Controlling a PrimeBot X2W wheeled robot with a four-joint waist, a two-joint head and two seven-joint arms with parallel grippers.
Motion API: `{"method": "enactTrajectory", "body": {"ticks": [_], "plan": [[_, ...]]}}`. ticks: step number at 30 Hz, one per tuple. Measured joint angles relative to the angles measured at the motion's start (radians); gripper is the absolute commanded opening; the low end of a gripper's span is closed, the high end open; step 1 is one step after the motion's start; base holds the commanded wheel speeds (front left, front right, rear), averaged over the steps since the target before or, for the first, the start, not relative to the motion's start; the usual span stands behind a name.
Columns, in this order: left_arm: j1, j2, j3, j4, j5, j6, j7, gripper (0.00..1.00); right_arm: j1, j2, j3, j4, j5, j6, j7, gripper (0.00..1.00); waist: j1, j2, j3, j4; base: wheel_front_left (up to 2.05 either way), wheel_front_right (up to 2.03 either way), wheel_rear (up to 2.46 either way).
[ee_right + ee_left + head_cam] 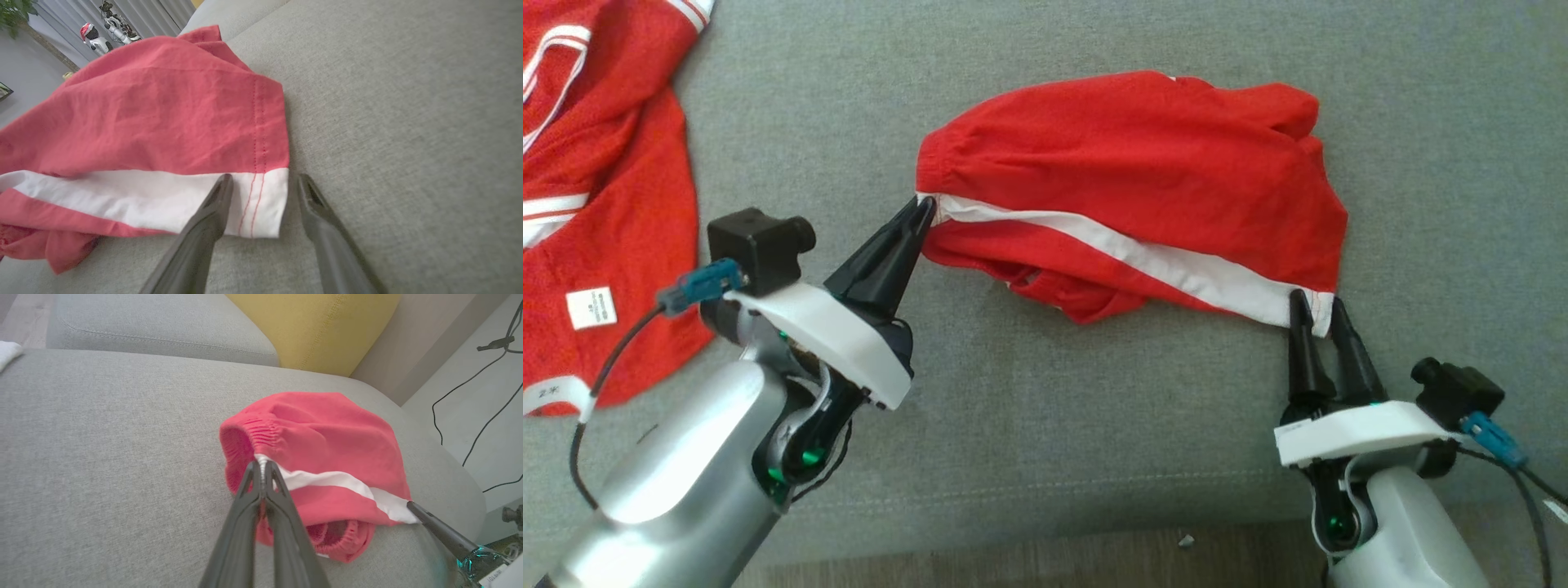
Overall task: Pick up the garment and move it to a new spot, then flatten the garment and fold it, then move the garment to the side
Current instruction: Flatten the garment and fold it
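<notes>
**Left end effector pinching shorts, right one open at the hem**

Left end effector (923, 214) is nearest the head camera, low on the left. Its fingers are pressed together on the shorts (1127, 163) at the waistband (261, 430), right where the white stripe (1143, 253) starts. Far left is a second red jersey (605, 163), lying flat and well apart from the shorts; not the target, as far as I can judge.

The shorts sit mid-sofa (1094, 425), bunched. The near edge is stretched along the stripe and the rest is humped up behind it. Part of the elastic waistband is tucked underneath, seen in the left wrist view.

Right end effector (1317, 304) is mostly open. One finger lies on the hem corner (261, 200) and the other just off the cloth on the sofa; nothing is gripped.

Handling, as a judgement:
- Thin, light woven cloth, fully limp, so it will sag and fold on itself wherever it is unsupported.
- Not fragile, probably a bit slick.
- Best holds are the thick spots, the elastic waistband and the double-stitched hem, one at each end of the stripe, so it can be pulled taut.
- The right side needs to close on that hem corner, deep enough to catch both layers.
</notes>
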Motion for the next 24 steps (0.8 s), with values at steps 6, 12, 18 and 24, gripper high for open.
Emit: {"method": "enactTrajectory", "body": {"ticks": [6, 12, 18, 24], "plan": [[0.01, 0.007, 0.0, -0.001, 0.0, 0.006, 0.001, 0.0, -0.031, -0.006, 0.021, 0.056, 0.029, 0.0, 0.0, 0.0, 0.0, 0.0, -0.012, -0.003, 0.0, 0.0, 0.0], [0.018, 0.01, 0.002, -0.002, -0.001, 0.003, -0.018, 0.0, -0.001, 0.002, -0.013, 0.002, 0.04, 0.0, 0.011, 0.0, 0.0, 0.0, -0.054, -0.009, 0.0, 0.0, 0.0], [0.013, 0.033, 0.018, -0.06, -0.057, -0.055, 0.012, 0.0, 0.046, 0.004, -0.108, -0.24, 0.028, 0.0, 0.064, 0.0, 0.0, 0.0, -0.115, -0.025, 0.0, 0.0, 0.0], [-0.105, 0.05, 0.057, -0.094, -0.12, -0.103, 0.089, 0.0, 0.004, 0.006, -0.211, -0.533, 0.032, 0.0, 0.279, 0.0, 0.0, 0.0, -0.158, -0.058, 0.0, 0.0, 0.0]]}}
